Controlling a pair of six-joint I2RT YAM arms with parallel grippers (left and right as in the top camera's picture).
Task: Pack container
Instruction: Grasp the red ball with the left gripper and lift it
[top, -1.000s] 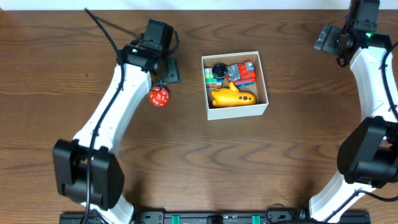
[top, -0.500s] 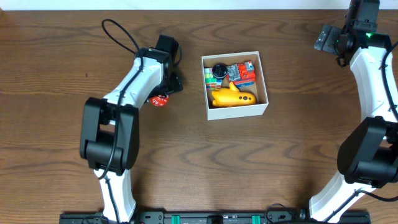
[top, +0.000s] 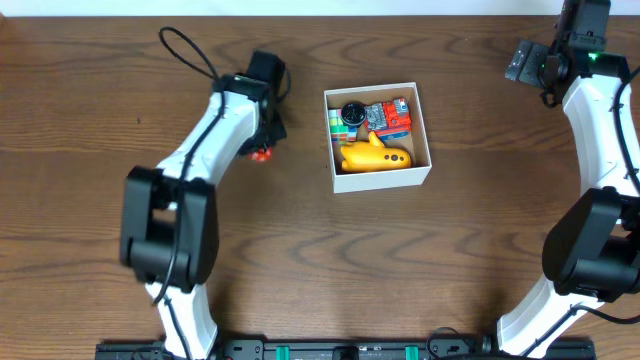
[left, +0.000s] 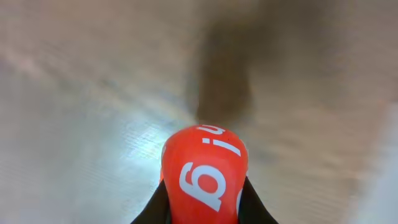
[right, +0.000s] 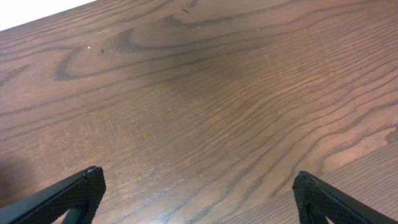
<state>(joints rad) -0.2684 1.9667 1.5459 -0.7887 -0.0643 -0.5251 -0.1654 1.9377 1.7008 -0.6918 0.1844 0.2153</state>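
Left gripper (left: 202, 208) has just clamped the red lettered ball (left: 204, 174), left of the container (top: 385, 178), ready for lifting in; right gripper (right: 198, 179) waits open, far right.

Dark brown wood-grain table (top: 300, 280) fills the view; a pale strip (top: 300, 6) edges its far side.

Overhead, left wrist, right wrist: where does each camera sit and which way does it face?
Overhead: above the table, looking straight down; left arm, right arm and container show.
Left wrist: on the left arm, looking down past its fingers, clamped on the red toy, at blurred wood.
Right wrist: on the right arm, looking along bare wood; the open right gripper frames it.
Shared: overhead and left wrist both show the red toy.
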